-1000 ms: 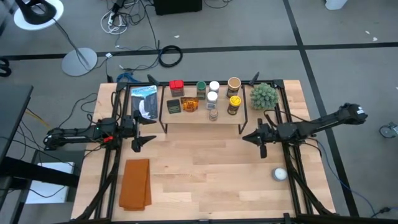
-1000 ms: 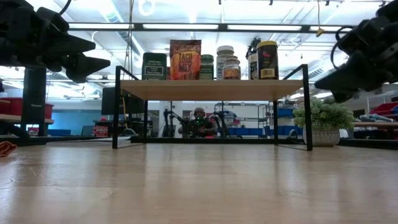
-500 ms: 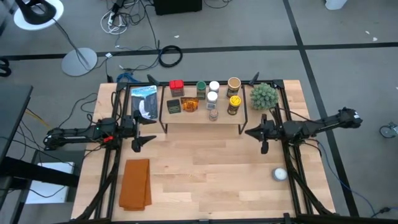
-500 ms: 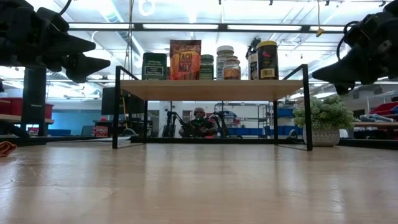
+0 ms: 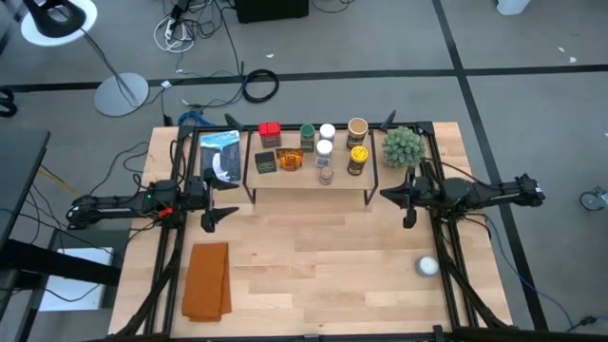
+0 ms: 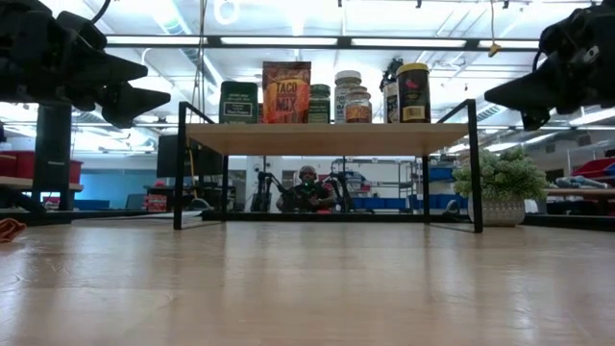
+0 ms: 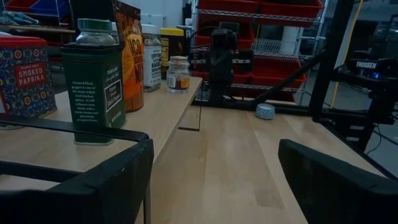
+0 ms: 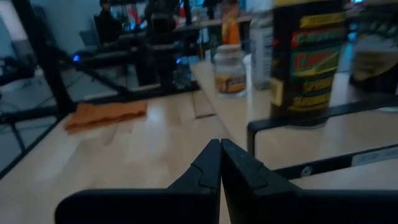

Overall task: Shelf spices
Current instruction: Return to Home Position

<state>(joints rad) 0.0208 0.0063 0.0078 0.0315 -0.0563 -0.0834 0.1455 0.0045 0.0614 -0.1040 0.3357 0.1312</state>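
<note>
Spice jars and tins [image 5: 318,152] all on low light-wood shelf [image 5: 309,183] w/ blk legs. Left gripper [image 5: 226,198] left of it, fingers spread, empty. Right gripper [image 5: 385,196] on right, fingers pressed together.

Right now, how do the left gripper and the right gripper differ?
The left gripper is open, its fingers wide apart; the right gripper is shut, its fingers pressed together. The left gripper hangs off the left end of the shelf, the right gripper off its right end. Both hold nothing and point inward, toward each other.
</note>
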